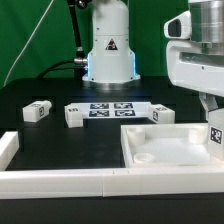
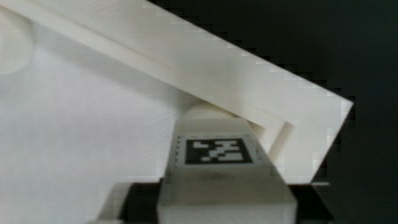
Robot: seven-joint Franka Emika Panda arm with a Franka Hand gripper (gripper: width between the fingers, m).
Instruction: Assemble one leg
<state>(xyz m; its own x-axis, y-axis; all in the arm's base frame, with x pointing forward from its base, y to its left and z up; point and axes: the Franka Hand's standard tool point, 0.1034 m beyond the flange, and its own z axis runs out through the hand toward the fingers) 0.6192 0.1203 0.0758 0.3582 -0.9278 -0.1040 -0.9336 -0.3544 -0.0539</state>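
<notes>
The claw (image 1: pixel 213 128) grips 1 tagged leg (image 2: pixel 219 152) at the corner of the white panel (image 1: pixel 165 150) on the exterior view's right. 3 more legs (image 1: pixel 36 111) lie apart on the black surface (image 1: pixel 60 140), near the marker board (image 1: pixel 110 109).

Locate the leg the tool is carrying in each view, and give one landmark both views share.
Exterior view: the leg hangs under the tool at the picture's right edge, over the white panel.
Wrist view: the leg fills the lower middle.
Shared landmark: the panel's raised corner rim.
</notes>
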